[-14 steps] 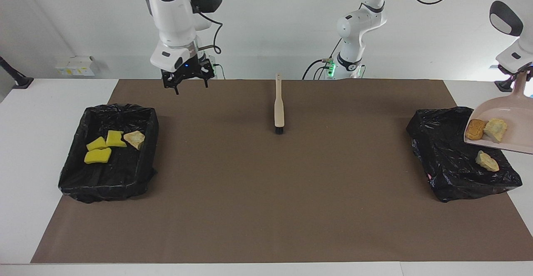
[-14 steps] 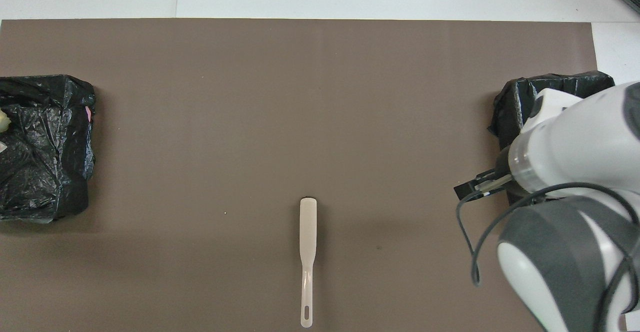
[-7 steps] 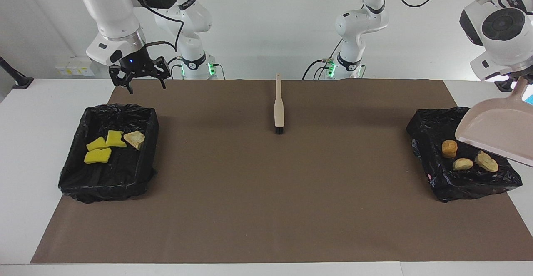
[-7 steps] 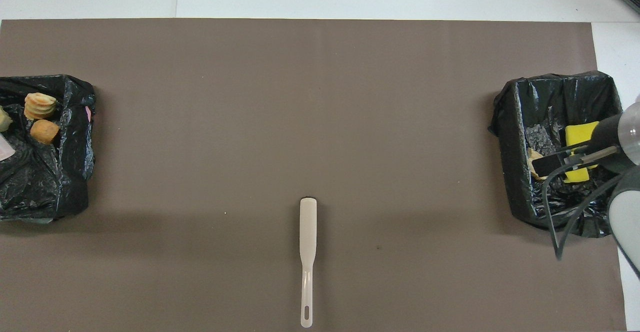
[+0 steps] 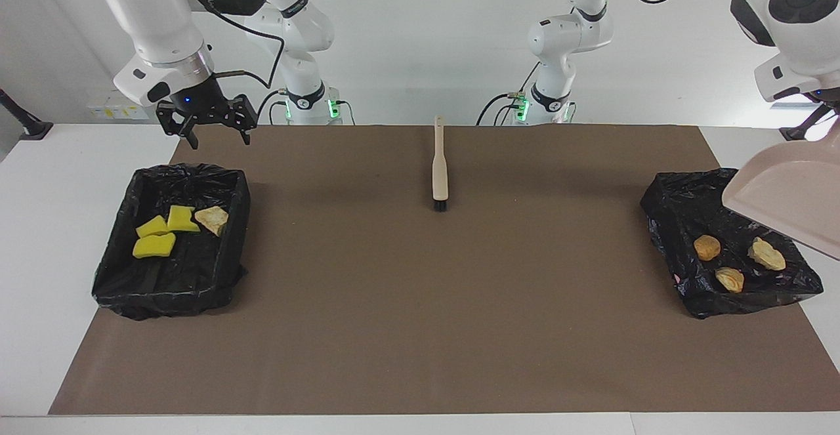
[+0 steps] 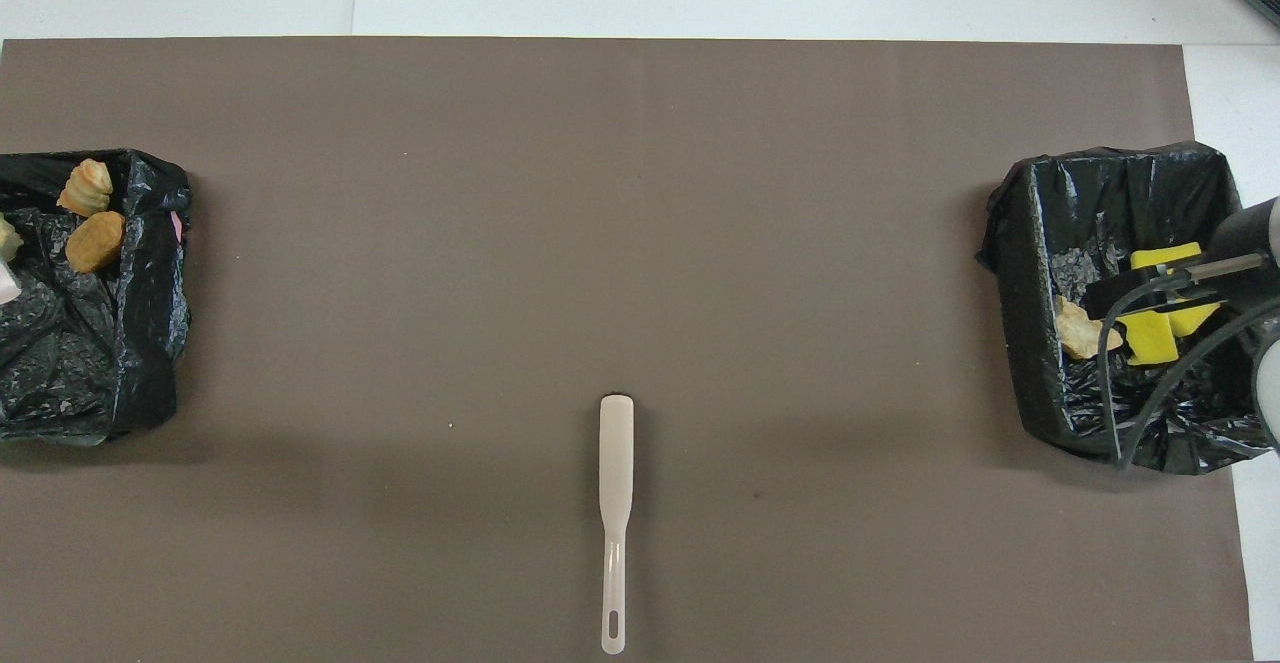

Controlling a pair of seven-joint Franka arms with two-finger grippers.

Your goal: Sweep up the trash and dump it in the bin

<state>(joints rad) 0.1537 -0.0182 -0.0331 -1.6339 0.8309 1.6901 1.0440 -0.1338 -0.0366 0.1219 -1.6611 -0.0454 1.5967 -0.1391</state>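
My left gripper (image 5: 825,113) is shut on the handle of the beige dustpan (image 5: 784,195), which hangs tilted over the black-lined bin (image 5: 664,207) at the left arm's end. Three tan-orange lumps of trash (image 5: 707,247) lie in that bin, two of them also in the overhead view (image 6: 95,241). The other black-lined bin (image 5: 164,290), at the right arm's end, holds yellow sponge pieces (image 5: 157,235) and a tan lump (image 5: 212,218). My right gripper (image 5: 211,126) hangs open and empty above that bin.
The beige brush (image 5: 440,172) lies on the brown mat (image 5: 420,304) midway between the bins, near the robots' edge, its bristles pointing away from the robots. Both arm bases stand at the table's edge beside the brush handle.
The dustpan tipped and two lumps slid out of it into the bin at the left arm's end. The right arm shifted farther out over its own bin.
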